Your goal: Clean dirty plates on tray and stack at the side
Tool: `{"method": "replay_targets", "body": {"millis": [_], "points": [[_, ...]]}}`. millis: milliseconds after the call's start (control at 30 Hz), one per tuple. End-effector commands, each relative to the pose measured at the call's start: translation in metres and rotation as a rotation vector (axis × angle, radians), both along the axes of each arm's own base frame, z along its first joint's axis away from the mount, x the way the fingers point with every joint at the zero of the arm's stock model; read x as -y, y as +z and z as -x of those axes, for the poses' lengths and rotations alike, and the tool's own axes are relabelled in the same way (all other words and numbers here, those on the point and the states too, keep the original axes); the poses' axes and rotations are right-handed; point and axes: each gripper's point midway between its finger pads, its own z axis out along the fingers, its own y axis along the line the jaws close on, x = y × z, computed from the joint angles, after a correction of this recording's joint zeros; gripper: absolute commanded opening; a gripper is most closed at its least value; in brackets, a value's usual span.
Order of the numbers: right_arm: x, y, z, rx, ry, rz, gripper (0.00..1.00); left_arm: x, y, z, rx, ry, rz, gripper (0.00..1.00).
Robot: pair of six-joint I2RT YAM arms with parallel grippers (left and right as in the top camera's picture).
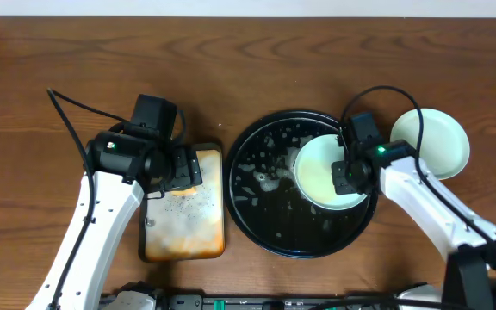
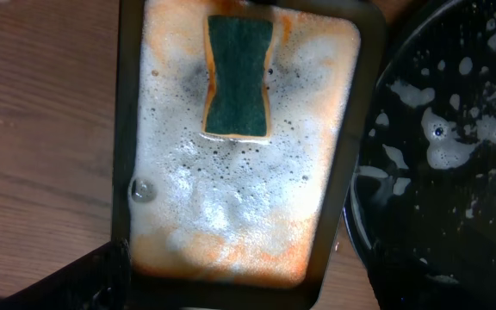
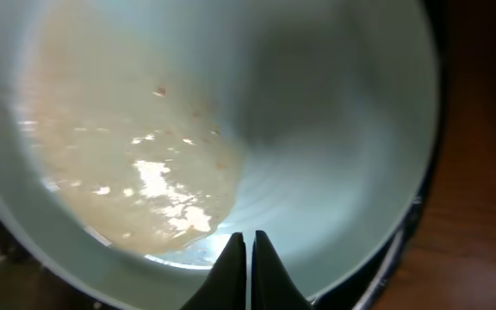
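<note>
A small pale plate point(image 1: 317, 168) lies under the right claw point(image 1: 344, 176), inside the foamy black tray point(image 1: 261, 226) that spreads away toward the other arm. It looks light, stiff and slick with soapy film (the thin rim seems the only hold). The claw's fingers are pressed together over the inside of the plate, but a grip is not certain. A second plate point(image 1: 442, 142) rests just beyond, off the tray. The left claw point(image 1: 183, 168) hangs with its jaws apart above a sponge point(image 2: 238, 77).

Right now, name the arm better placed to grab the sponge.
Left: the left gripper hangs open over the sponge; the right gripper is shut at a plate in the black tray.
</note>
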Motion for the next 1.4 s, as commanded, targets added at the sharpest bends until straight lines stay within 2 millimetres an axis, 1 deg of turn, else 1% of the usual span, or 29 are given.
{"method": "replay_targets", "body": {"millis": [0,133,267,300,367,400,467,533,633,700,833,900,1033,1133,1200,1300,1367], "points": [[0.002,-0.001,0.0,-0.032,-0.077,-0.059,0.06,0.0,-0.001,0.001,-0.008,-0.004,-0.004,0.88],[0.017,0.002,-0.007,-0.027,-0.153,-0.113,0.1,0.0,-0.001,0.001,-0.008,-0.004,-0.005,0.88],[0.032,0.005,-0.012,-0.045,-0.236,-0.26,0.15,0.0,-0.001,0.001,-0.009,-0.004,-0.004,0.88],[0.034,0.007,-0.013,-0.045,-0.24,-0.302,0.17,0.0,-0.001,-0.001,0.0,-0.004,-0.003,0.88],[0.03,0.014,-0.017,-0.03,-0.193,-0.404,0.22,0.003,0.002,-0.014,0.056,-0.003,0.007,0.88],[0.032,0.015,-0.017,-0.027,-0.192,-0.423,0.24,0.005,0.004,-0.021,0.085,-0.003,0.014,0.88],[0.041,0.014,-0.015,-0.035,-0.227,-0.418,0.24,0.006,0.007,-0.027,0.112,-0.003,0.021,0.88],[0.051,0.011,-0.012,-0.046,-0.253,-0.387,0.25,0.006,0.006,-0.027,0.112,-0.003,0.02,0.88],[0.066,0.006,-0.008,-0.057,-0.274,-0.294,0.26,0.006,0.007,-0.027,0.113,-0.002,0.02,0.88],[0.07,0.004,-0.007,-0.056,-0.29,-0.265,0.25,0.007,0.007,-0.03,0.123,-0.003,0.023,0.89],[0.068,0.003,-0.009,-0.054,-0.308,-0.274,0.18,0.007,0.008,-0.031,0.127,-0.002,0.024,0.89],[0.063,0.0,-0.006,-0.075,-0.295,-0.273,0.13,0.007,0.008,-0.031,0.126,-0.002,0.024,0.89],[0.057,-0.013,-0.002,-0.108,-0.303,-0.272,0.09,0.007,0.008,-0.031,0.126,-0.002,0.024,0.89],[0.053,-0.024,-0.002,-0.111,-0.293,-0.271,0.09,0.007,0.008,-0.031,0.126,-0.003,0.024,0.89],[0.054,-0.028,-0.004,-0.108,-0.295,-0.258,0.07,0.007,0.008,-0.031,0.126,-0.003,0.024,0.89],[0.055,-0.028,-0.007,-0.097,-0.312,-0.255,0.07,0.007,0.008,-0.031,0.126,-0.002,0.024,0.89],[0.052,-0.028,-0.008,-0.094,-0.306,-0.268,0.06,0.007,0.008,-0.031,0.126,-0.002,0.024,0.89]]}}
